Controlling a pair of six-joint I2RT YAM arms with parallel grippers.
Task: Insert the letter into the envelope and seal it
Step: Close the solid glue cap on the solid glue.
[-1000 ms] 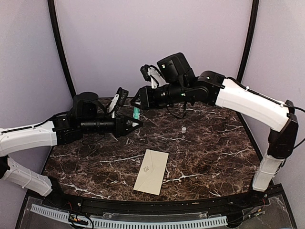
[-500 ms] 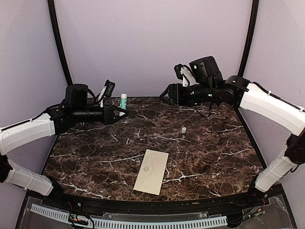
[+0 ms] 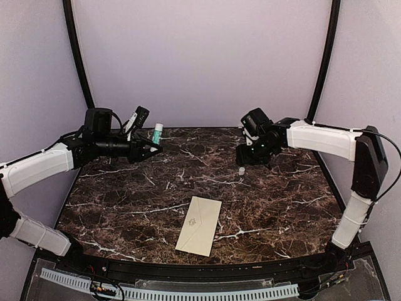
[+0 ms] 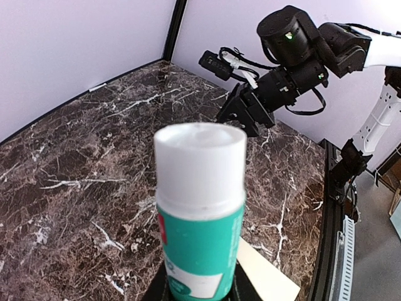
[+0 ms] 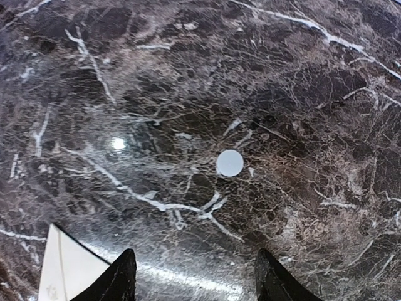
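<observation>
By the white cap (image 5: 230,163), right claw (image 5: 194,276) agape; left claw (image 3: 149,149) tight around the glue stick (image 4: 200,213).

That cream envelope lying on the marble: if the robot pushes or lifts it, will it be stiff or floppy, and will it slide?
The envelope looks thin and lies fully flat, so it is probably light and would sag if lifted by one edge. The table is glossy marble, so a push would likely slide it. Getting under it may be awkward.

Nothing is legible (glue stick (image 4: 199,207) label blurred, envelope (image 3: 199,226) emblem too small).
</observation>
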